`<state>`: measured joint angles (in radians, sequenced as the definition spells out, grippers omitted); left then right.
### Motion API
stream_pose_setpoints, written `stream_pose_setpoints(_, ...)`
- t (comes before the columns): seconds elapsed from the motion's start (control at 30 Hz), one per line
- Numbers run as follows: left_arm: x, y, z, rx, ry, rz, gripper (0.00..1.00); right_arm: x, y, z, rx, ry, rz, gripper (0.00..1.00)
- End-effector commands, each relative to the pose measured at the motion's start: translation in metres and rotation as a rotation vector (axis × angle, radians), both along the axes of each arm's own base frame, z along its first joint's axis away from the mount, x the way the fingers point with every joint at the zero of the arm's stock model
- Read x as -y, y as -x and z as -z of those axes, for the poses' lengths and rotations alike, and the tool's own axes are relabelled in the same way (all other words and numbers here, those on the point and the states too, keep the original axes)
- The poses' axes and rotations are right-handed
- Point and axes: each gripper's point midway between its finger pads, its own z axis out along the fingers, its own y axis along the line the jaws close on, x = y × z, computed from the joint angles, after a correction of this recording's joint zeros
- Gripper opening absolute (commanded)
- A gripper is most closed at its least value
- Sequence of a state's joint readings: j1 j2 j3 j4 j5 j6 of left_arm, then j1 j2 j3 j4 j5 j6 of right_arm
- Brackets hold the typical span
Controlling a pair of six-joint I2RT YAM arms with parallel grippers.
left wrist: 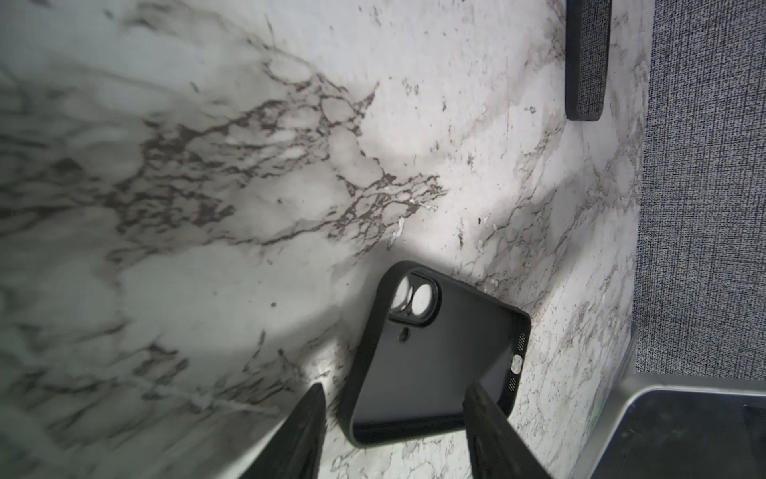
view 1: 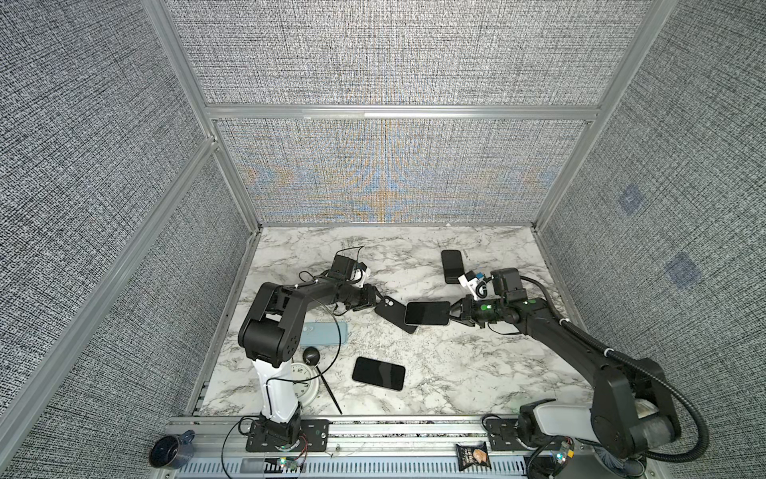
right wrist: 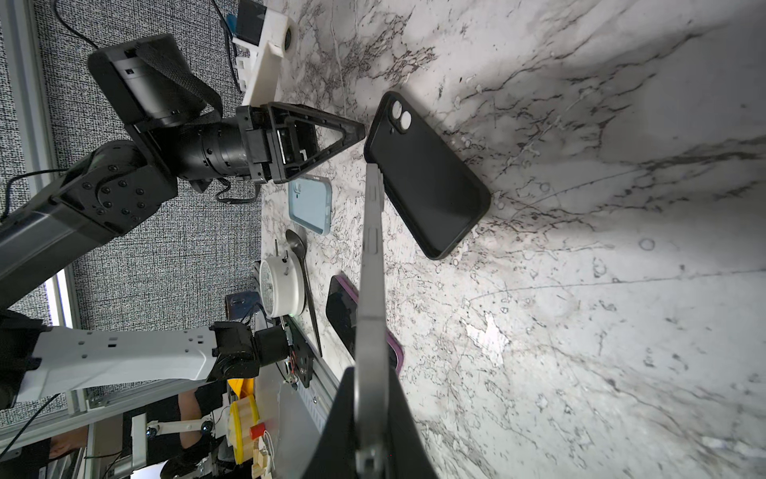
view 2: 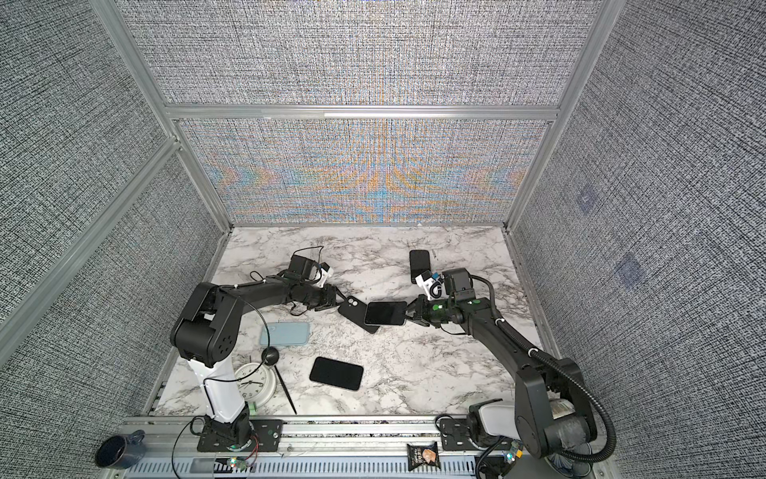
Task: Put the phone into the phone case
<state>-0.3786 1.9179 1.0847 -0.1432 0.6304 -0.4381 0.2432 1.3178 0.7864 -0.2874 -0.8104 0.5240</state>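
A black phone case (view 1: 391,317) (view 2: 354,315) lies hollow side up on the marble table (view 1: 456,365), its camera cutout toward the left arm. My left gripper (view 1: 379,300) (left wrist: 396,385) is open, its fingers on either side of the case (left wrist: 435,352); one finger (left wrist: 311,414) stands apart from the rim. My right gripper (view 1: 454,313) (right wrist: 373,373) is shut on the end of a silver-edged phone (view 1: 427,313) (view 2: 385,313), held screen up above the table. In both top views the phone's far end overlaps the case. The right wrist view shows the phone (right wrist: 371,269) edge-on beside the case (right wrist: 431,182).
A light blue case (view 1: 327,334) lies near the left arm. A second dark phone (view 1: 378,373) lies in front of the middle, and a third (view 1: 451,265) at the back. A white clock (view 1: 304,383) and a black ladle (view 1: 311,356) sit front left.
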Motion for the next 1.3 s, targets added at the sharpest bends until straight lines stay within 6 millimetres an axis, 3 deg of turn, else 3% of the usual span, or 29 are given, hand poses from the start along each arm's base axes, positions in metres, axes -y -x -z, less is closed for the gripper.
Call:
stream_pose_setpoints(0.0, 0.006, -0.004, -0.002, 0.02, 0.019, 0.015, 0.55, -0.003, -0.002, -0.007, 0.028, -0.017, -0.02, 0.01)
stream_pose_setpoints(0.33, 0.02, 0.002, 0.006, -0.012, 0.039, 0.036, 0.53, -0.001, 0.0, -0.004, 0.024, 0.016, -0.028, 0.01)
stream_pose_setpoints(0.67, 0.044, 0.048, 0.011, -0.047, 0.05, 0.059, 0.53, 0.004, -0.003, 0.002, 0.008, 0.07, -0.023, 0.0)
stream_pose_setpoints(1.0, 0.059, 0.072, -0.001, -0.038, 0.076, 0.071, 0.53, 0.006, -0.004, 0.008, -0.008, 0.086, -0.016, 0.0)
stream_pose_setpoints(1.27, 0.052, 0.072, -0.011, -0.008, 0.078, 0.057, 0.54, 0.001, -0.009, 0.012, -0.044, 0.048, 0.006, 0.0)
